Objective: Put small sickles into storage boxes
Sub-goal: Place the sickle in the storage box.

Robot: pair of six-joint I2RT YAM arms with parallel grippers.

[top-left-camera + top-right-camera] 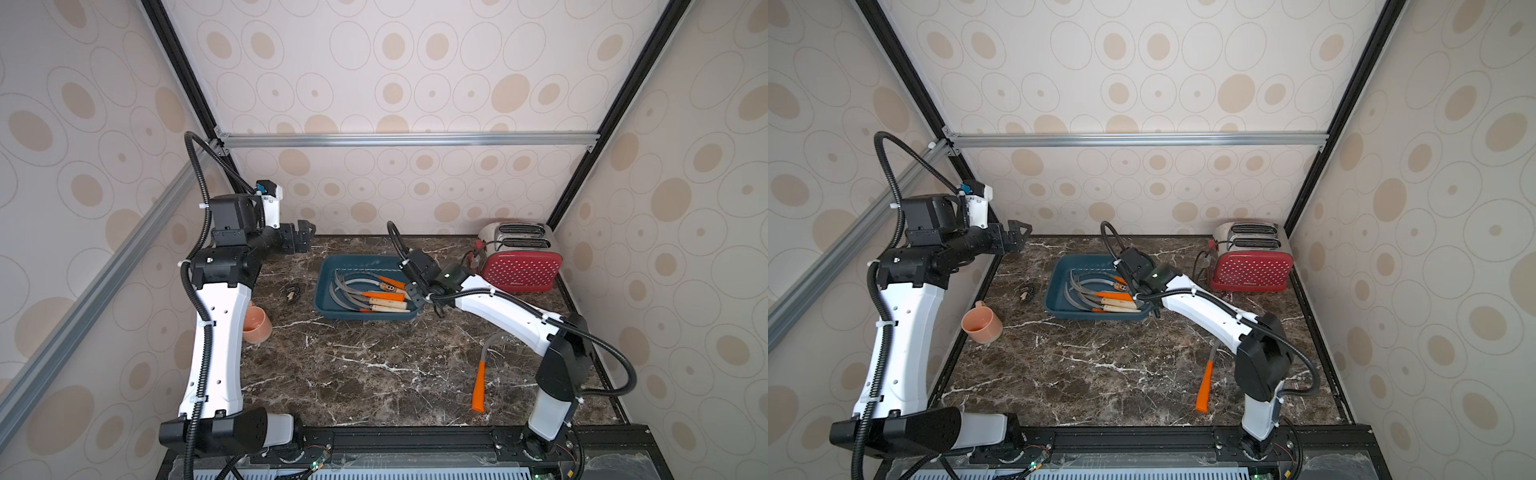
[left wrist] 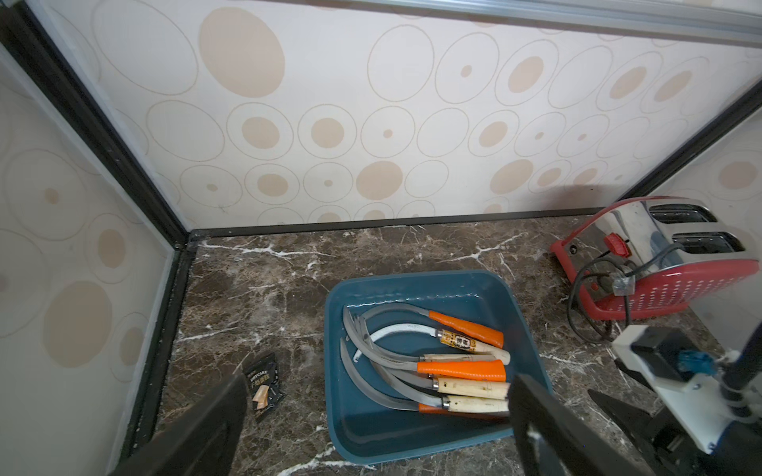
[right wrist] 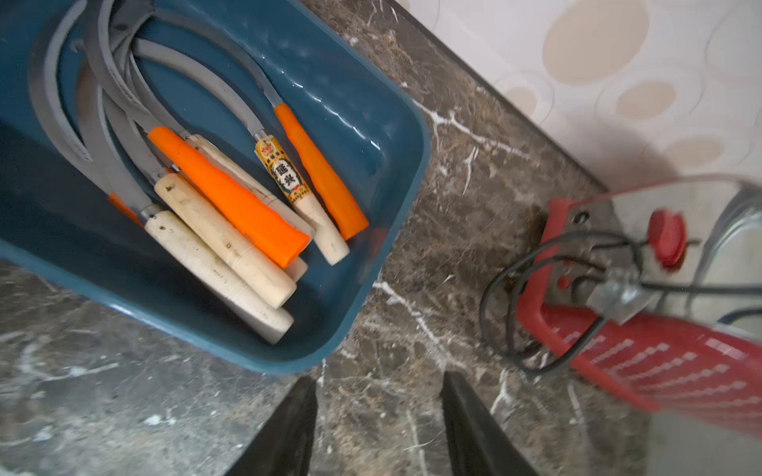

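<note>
Jaws of the left gripper stand wide and empty, raised at far left. Mid-table, tray holds a heap of sickles. Just off its right end, right gripper hangs part open, holding nothing. One orange-handled sickle lies loose near the base of the right arm, blade seemingly under it: cramped reach, handle may slip. Nearby toaster cord could snag a finger.

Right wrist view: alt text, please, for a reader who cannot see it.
A dark teal tray holds a pile of small sickles, orange and pale wooden handles bunched together, grey blades curving away. The right gripper hangs beside the tray over the marble table, jaws open and empty, with a red toaster close by.
</note>
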